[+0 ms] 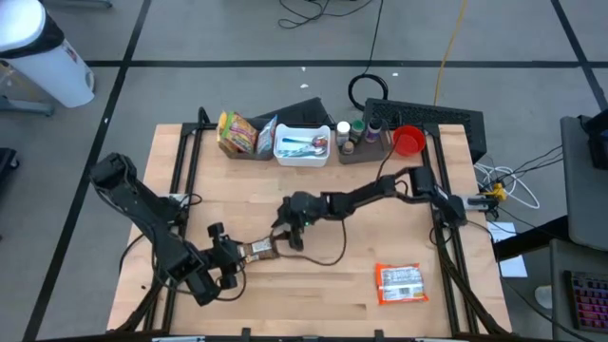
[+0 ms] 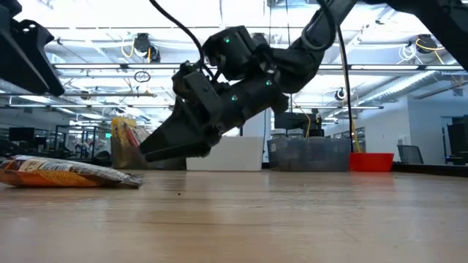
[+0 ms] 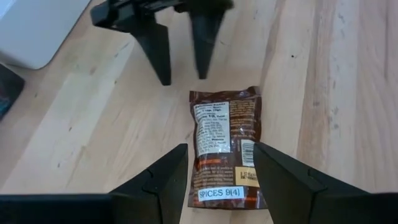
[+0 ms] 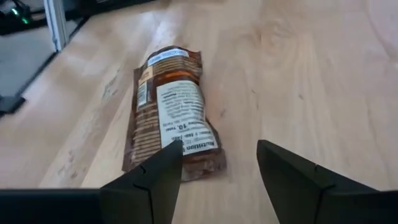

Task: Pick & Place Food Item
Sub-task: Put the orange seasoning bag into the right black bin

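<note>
Brown spice packet point(image 3: 225, 146) flat on table point(image 1: 313, 294), L gripper point(image 3: 219, 180) & R gripper point(image 4: 219, 177) both open, nothing held

Spice packet point(image 1: 263, 249) lies between left gripper point(image 1: 239, 254) and right gripper point(image 1: 285, 234).

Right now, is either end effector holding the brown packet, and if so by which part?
Neither. The brown packet lies flat on the table, between the open left end effector and the open right end effector.

- Light wooden counter point(image 1: 323, 285), plank top.
- Brown snack packet point(image 1: 263, 249) lies flat near the front left.
- Orange-and-white packet point(image 1: 400, 282) front right.
- White tray point(image 1: 302, 145), yellow snack bags point(image 1: 237, 133), red cup point(image 1: 408, 142) along the back edge.
</note>
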